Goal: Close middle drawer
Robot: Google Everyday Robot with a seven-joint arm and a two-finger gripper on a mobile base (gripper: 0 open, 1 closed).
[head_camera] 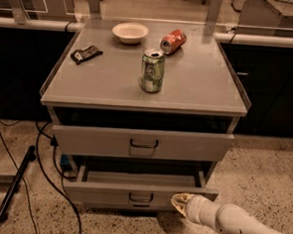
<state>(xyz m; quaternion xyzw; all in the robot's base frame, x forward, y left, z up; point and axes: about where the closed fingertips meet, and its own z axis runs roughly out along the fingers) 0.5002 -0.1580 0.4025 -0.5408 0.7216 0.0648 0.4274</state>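
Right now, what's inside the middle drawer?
Only a strip of grey floor shows in the middle drawer; the rest hides under the upper drawer and behind its own front. The tool sits at that front panel.
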